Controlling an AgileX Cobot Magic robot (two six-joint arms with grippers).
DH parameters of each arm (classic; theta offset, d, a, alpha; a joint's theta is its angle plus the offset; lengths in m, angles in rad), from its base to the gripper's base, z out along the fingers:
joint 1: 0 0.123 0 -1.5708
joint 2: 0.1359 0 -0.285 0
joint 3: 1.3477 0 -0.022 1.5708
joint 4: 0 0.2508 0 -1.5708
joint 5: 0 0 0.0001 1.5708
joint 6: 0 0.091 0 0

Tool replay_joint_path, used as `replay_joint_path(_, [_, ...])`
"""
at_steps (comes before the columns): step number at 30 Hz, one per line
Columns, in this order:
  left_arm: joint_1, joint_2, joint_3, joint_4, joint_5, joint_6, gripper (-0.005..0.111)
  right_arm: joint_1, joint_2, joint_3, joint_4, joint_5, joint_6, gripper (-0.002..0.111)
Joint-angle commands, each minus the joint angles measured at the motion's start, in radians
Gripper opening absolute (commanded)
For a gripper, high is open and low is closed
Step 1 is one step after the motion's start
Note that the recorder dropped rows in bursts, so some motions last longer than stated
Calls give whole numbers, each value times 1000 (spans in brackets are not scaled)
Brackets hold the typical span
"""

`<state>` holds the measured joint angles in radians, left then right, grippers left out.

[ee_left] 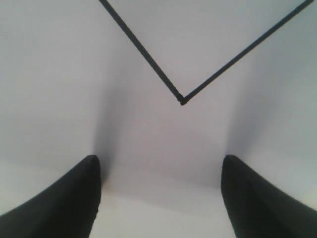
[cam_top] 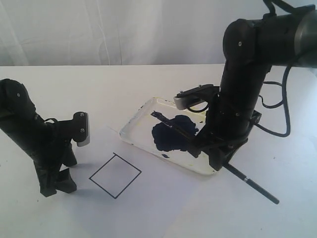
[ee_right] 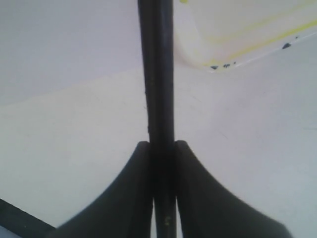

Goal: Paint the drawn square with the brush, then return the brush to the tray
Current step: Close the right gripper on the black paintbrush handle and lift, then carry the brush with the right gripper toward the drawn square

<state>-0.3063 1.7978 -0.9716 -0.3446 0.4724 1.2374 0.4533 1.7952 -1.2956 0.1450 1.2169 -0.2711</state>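
The drawn square [cam_top: 115, 175] lies on the white paper, turned like a diamond, its inside blank. One of its corners [ee_left: 182, 101] shows just ahead of my left gripper [ee_left: 158, 168], which is open and holds nothing. That left gripper [cam_top: 59, 182] rests low, to the left of the square. My right gripper [cam_top: 218, 159] is shut on the brush [cam_top: 257, 188], a long black stick. The brush's front end reaches over the tray [cam_top: 134, 116] across the blue-black paint blob [cam_top: 173, 134]. In the right wrist view the brush [ee_right: 157, 74] runs straight out between the fingers of the right gripper [ee_right: 162, 146].
The tray's stained corner [ee_right: 233, 34] sits close beside the brush shaft. The right arm's bulk [cam_top: 247, 74] stands over the tray's right end, with cables [cam_top: 277, 109] hanging behind it. White paper covers the table around the square.
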Motion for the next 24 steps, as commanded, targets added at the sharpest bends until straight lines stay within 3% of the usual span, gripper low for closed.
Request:
replay_joint_path(1, [-6,12,7,16,31,-8,71,46,25,-8,-8,4,10,0])
replay_joint_path(24, [-6,12,7,16,26,-8,71,332,57,-11,-300,4,182,0])
